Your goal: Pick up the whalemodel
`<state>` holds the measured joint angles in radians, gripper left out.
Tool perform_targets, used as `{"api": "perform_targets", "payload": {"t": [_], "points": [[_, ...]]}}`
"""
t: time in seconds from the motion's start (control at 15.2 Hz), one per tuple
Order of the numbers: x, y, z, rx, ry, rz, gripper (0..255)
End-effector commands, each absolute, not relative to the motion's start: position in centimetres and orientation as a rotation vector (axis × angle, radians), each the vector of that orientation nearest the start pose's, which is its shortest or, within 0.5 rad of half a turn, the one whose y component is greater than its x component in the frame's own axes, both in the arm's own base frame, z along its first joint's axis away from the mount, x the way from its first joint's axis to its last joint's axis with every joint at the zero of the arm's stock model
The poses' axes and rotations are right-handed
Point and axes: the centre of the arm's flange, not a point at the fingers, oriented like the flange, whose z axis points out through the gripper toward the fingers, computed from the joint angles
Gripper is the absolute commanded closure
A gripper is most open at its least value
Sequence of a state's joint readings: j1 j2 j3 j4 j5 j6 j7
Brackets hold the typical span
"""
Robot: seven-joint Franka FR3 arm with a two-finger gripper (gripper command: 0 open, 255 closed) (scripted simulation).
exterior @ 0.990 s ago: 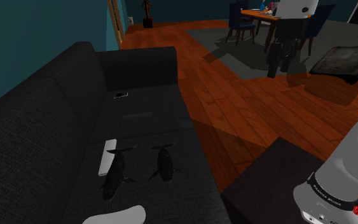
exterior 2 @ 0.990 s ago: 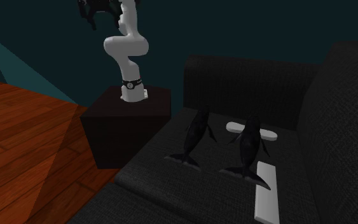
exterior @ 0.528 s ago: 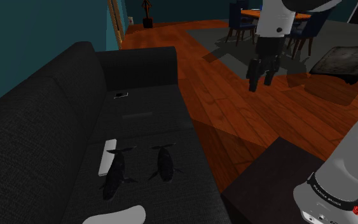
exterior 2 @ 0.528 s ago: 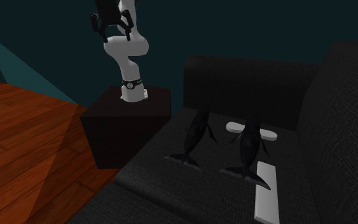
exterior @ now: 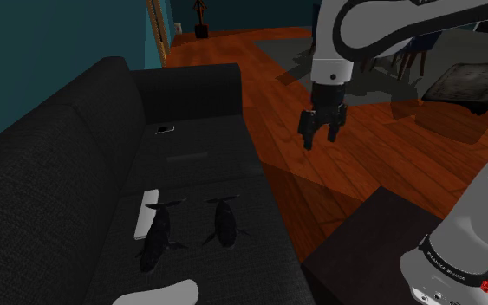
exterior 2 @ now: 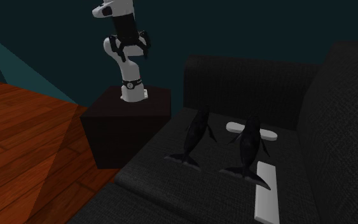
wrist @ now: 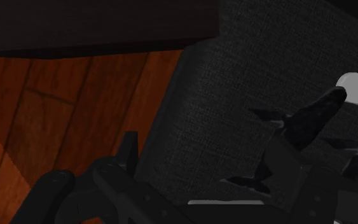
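Two candidates, both well below the hand and off to one side: nearer whale model, farther whale model, long axes along the sofa seat. Hand empty, fingers spread.

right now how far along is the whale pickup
Done: nothing yet. In the shoulder view, the left whale model and the right whale model both lie on the sofa seat, untouched. In hand: the gripper hangs open in the air, well apart from both whales. Left: get above a whale, descend, close on it and lift.
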<state>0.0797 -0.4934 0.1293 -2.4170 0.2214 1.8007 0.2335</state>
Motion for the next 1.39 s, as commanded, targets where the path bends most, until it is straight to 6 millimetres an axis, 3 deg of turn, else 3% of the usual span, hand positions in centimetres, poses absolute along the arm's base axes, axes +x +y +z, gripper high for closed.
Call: {"api": "perform_targets", "payload": {"t": [0.0,1.32], "points": [[38.8,11.6,46.1,-2.996,0.189,0.24,0],[50.8,27.0,28.8,-2.88,0.432,0.342,0]]}}
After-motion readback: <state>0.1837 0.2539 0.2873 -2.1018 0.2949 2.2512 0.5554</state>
